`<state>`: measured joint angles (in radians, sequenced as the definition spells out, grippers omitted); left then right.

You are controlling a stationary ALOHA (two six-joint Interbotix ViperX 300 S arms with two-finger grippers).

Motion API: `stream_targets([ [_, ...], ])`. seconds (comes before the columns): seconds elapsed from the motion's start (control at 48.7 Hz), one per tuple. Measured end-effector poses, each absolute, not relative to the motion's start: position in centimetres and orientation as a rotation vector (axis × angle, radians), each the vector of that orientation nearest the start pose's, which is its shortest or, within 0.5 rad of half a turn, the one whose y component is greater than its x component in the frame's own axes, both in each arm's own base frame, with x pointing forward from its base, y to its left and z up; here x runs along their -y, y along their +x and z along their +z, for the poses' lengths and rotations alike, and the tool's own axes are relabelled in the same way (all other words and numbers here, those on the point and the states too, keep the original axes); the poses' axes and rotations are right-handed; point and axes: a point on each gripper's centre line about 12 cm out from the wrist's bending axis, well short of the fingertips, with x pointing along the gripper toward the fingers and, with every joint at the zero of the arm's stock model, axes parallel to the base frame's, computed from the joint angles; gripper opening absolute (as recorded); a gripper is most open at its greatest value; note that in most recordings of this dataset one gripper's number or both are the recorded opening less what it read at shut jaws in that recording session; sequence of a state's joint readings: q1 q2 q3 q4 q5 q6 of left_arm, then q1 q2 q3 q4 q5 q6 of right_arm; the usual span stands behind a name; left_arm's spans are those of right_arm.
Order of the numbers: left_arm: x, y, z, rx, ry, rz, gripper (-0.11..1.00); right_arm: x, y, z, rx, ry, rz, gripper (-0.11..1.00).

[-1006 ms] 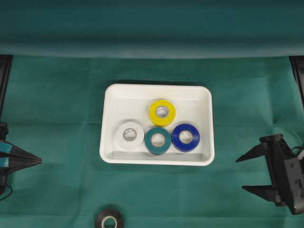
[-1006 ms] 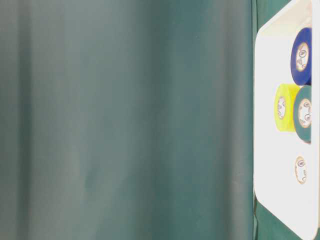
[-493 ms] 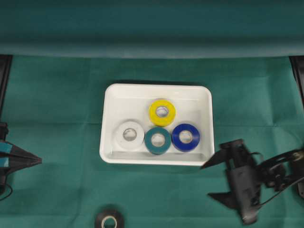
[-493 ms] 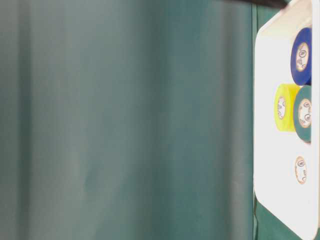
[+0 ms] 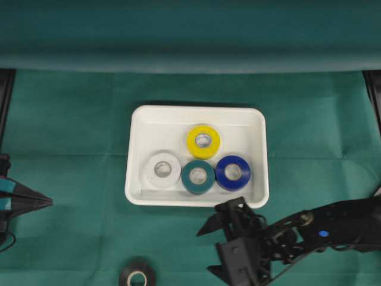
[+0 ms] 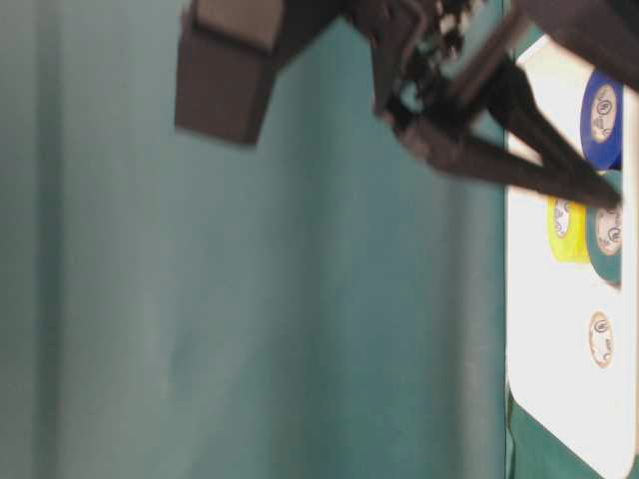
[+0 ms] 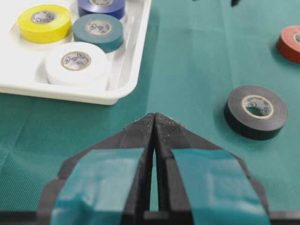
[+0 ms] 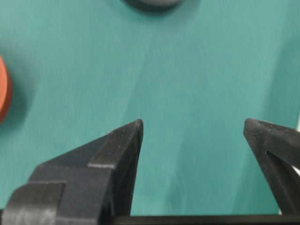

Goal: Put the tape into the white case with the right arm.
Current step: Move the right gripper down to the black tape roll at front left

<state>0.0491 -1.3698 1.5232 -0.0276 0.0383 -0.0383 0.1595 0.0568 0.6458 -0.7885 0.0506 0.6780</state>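
Note:
The white case [image 5: 161, 128] lies mid-table and holds yellow [image 5: 203, 141], white [image 5: 162, 170], teal [image 5: 197, 176] and blue [image 5: 233, 172] tape rolls. A black tape roll [image 5: 137, 277] lies flat on the green cloth near the front edge, and the left wrist view shows it too [image 7: 256, 111]. My right gripper [image 5: 205, 251] hangs open and empty just in front of the case's front rim, to the right of the black roll and apart from it. Its wrist view [image 8: 193, 124] has only cloth between the fingers. My left gripper [image 5: 50, 203] is shut at the left edge.
A red tape roll [image 7: 290, 43] lies on the cloth beyond the black one; it shows at the left edge of the right wrist view [image 8: 2, 89]. A green backdrop fold runs across the far side. Black frame rails show at both far corners.
The right arm has swept from the right edge leftward and toward the front, ending before the case's front rim, its jaws still open. The left gripper and all the rolls have stayed put.

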Motion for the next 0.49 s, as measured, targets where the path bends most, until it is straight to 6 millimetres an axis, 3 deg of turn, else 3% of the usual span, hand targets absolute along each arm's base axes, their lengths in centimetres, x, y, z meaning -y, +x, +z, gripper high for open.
stream_targets([
  [0.493, -0.6, 13.0, 17.6, -0.192, -0.069, 0.054, 0.00, -8.7, 45.5, 14.6, -0.674, -0.173, 0.191, 0.63],
])
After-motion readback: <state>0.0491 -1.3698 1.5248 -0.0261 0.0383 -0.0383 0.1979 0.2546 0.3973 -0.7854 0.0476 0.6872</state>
